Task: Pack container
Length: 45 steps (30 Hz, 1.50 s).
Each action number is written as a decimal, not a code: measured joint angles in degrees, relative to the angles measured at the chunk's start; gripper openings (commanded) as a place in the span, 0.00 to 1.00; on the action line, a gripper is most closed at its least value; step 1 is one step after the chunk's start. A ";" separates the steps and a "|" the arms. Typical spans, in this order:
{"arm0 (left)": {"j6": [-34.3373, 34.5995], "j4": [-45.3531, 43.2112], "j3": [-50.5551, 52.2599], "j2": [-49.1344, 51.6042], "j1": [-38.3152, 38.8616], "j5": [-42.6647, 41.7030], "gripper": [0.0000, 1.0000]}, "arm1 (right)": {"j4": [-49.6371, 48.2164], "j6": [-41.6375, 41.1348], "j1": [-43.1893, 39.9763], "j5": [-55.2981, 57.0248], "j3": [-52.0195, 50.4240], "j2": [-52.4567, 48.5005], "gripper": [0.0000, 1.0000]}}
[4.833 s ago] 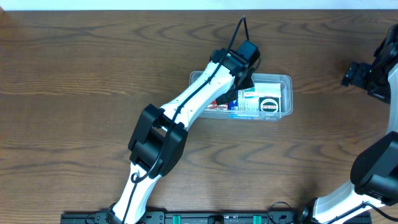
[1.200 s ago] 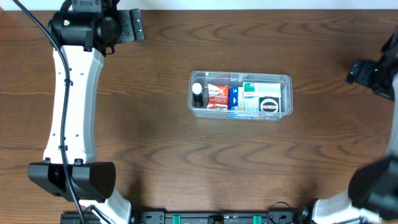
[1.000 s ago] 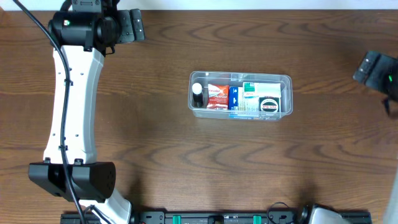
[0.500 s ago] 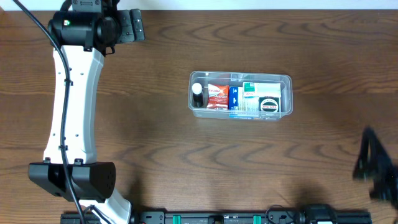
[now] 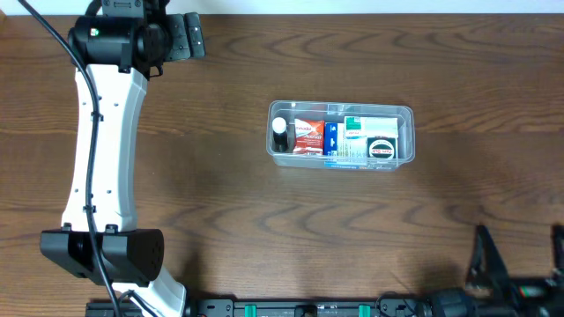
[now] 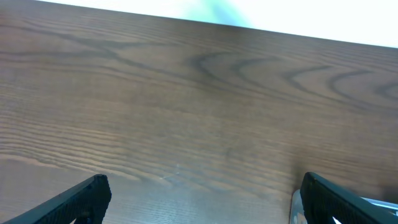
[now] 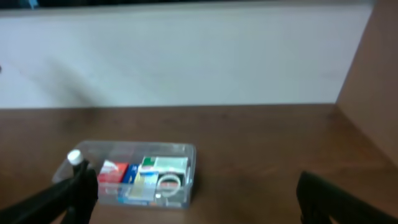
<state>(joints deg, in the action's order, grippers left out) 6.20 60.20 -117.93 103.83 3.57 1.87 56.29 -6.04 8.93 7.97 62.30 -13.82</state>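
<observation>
Stretching toward the far-left corner, left end effector (image 5: 196, 36) gapes empty; right end effector (image 5: 520, 255) likewise.

Bench (image 5: 264, 220): a dark brown wood-grain surface is stretching across the whole overhead view. A white wall (image 7: 186, 56) is standing behind its far edge, with a brown panel (image 7: 379, 74) rising at the right. A black rail (image 5: 317, 308) with green fittings is lying along the near edge.

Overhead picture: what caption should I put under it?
Clear container of small boxes and a bottle on the table, both arms at the edges.
</observation>
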 measured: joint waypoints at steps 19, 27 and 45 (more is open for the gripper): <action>0.00 0.02 0.02 0.00 0.00 -0.02 0.98 | -61.77 -0.02 -1.64 -2.64 -54.34 7.37 0.99; 0.00 0.02 0.02 0.00 0.00 -0.02 0.98 | -62.55 0.11 -4.52 -4.33 -60.11 12.90 0.99; 0.00 0.02 0.02 0.00 0.00 -0.02 0.98 | -52.37 5.09 -4.63 -5.95 -61.77 13.00 0.99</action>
<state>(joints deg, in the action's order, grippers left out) 6.20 60.23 -117.91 103.83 3.57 1.85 3.92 -0.95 4.29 2.02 0.54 -0.82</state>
